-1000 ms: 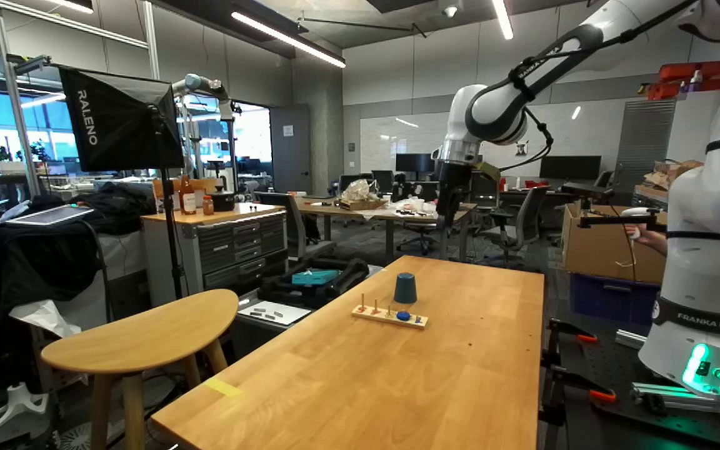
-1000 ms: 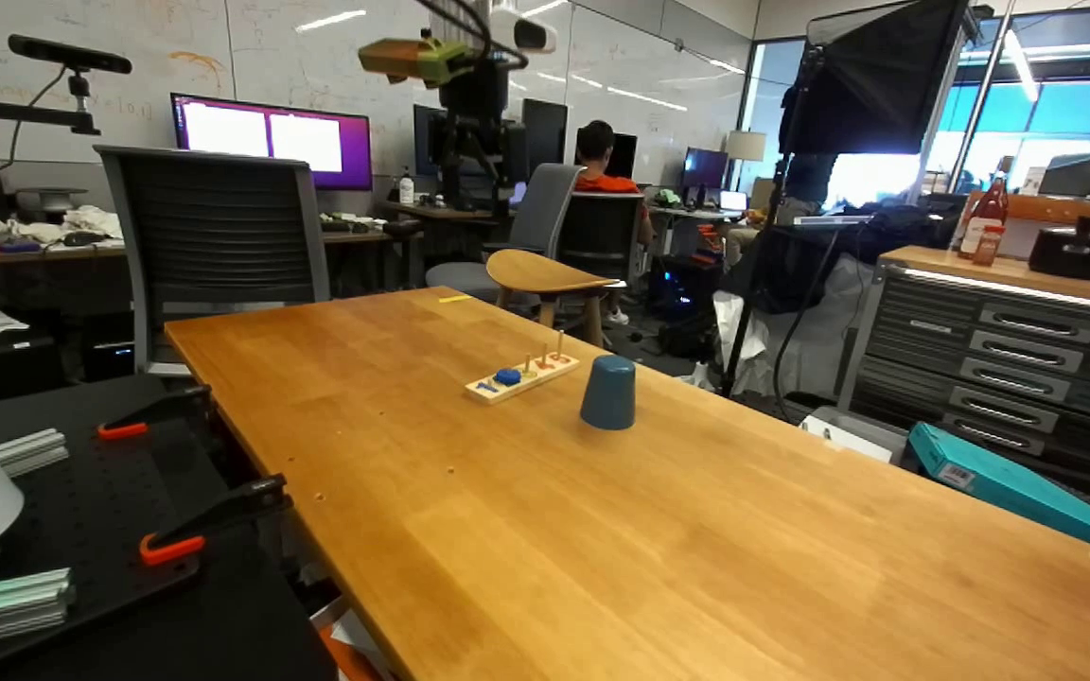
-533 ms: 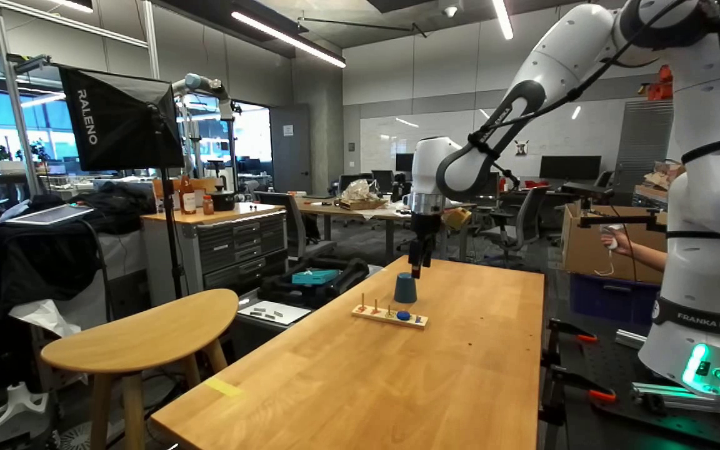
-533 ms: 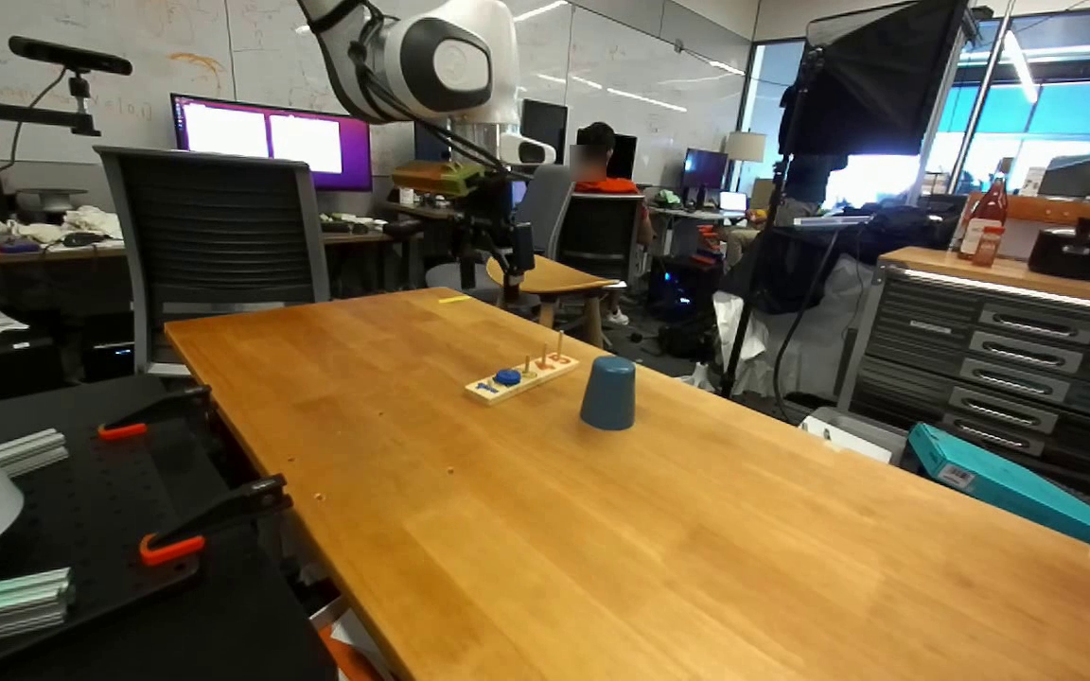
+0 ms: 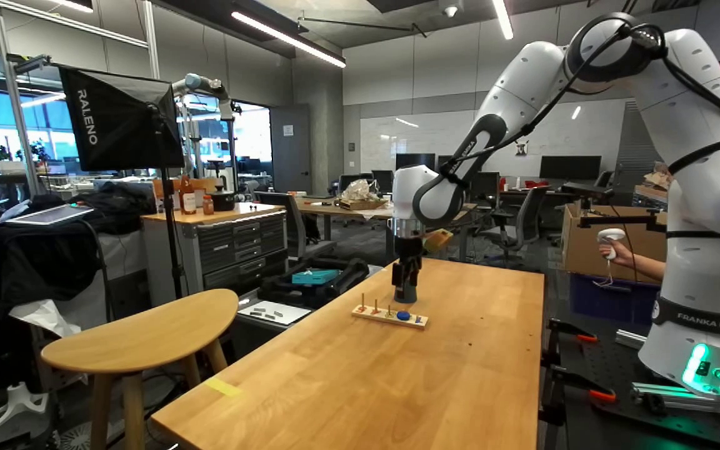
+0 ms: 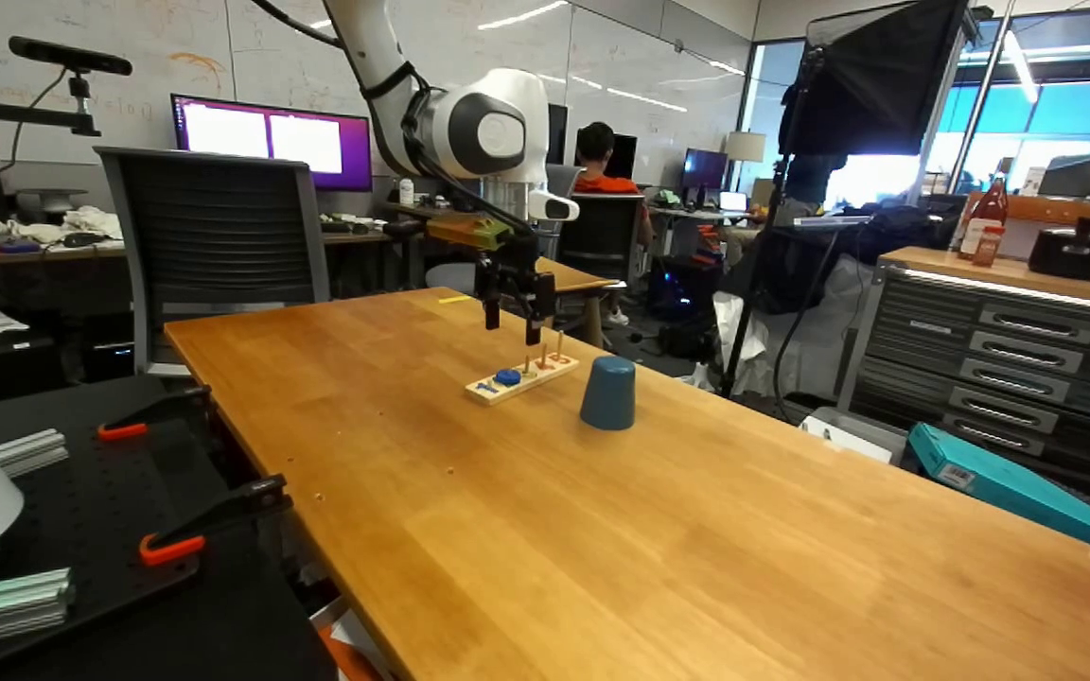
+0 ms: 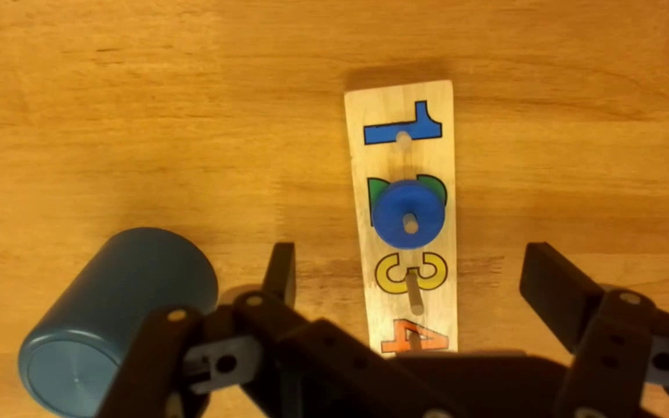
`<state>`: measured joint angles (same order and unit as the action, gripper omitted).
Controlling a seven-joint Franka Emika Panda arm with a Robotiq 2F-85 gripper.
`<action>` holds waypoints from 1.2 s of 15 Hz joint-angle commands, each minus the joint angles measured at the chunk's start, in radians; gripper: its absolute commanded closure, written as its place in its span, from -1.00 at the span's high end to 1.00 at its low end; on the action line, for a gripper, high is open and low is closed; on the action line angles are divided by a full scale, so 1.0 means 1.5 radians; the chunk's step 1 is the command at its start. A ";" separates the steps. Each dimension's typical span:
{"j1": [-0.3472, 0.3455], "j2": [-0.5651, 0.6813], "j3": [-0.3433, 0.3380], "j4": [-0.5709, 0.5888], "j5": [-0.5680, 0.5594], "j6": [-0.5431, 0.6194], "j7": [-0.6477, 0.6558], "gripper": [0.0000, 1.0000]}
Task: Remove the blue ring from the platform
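Observation:
The blue ring point(image 7: 391, 227) sits around the second peg of the platform point(image 7: 381, 104), over the number 2, and the peg's tip shows through its hole. In both exterior views the ring point(image 5: 403, 316) point(image 6: 507, 376) is a small dark blue disc on the pale platform point(image 5: 380, 314) point(image 6: 532, 377). My gripper point(image 7: 410, 267) points down, open and empty. In the wrist view its fingers stand either side of the platform, about level with the number 3. In an exterior view my gripper point(image 6: 513, 333) is above the platform, apart from it. The platform's far end is hidden by the gripper in the wrist view.
A blue-grey upside-down cup point(image 7: 137, 278) stands beside the platform, near my left finger in the wrist view; it also shows in an exterior view point(image 6: 609, 392). Thin upright pegs point(image 7: 415, 296) rise from the platform. All stand on the wooden table point(image 6: 696, 530).
My arm has come down and across from high above the table to low over the platform. The gripper overlaps the cup in an exterior view. Ring, platform and cup have not moved.

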<state>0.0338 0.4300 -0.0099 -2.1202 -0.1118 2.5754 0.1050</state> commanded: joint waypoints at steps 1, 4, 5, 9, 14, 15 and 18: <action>0.005 0.057 -0.008 0.057 0.011 -0.005 0.006 1.00; 0.007 0.079 -0.012 0.063 0.009 0.000 0.008 1.00; 0.008 0.083 -0.013 0.063 0.009 0.001 0.009 1.00; 0.009 0.098 -0.012 0.059 0.008 0.011 0.006 1.00; 0.011 0.111 -0.013 0.056 0.005 0.027 0.005 0.01; 0.012 0.114 -0.013 0.056 0.005 0.031 0.004 -0.13; 0.010 0.123 -0.013 0.058 0.005 0.046 -0.001 -0.61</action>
<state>0.0357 0.5767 -0.0144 -2.0616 -0.1082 2.6097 0.1075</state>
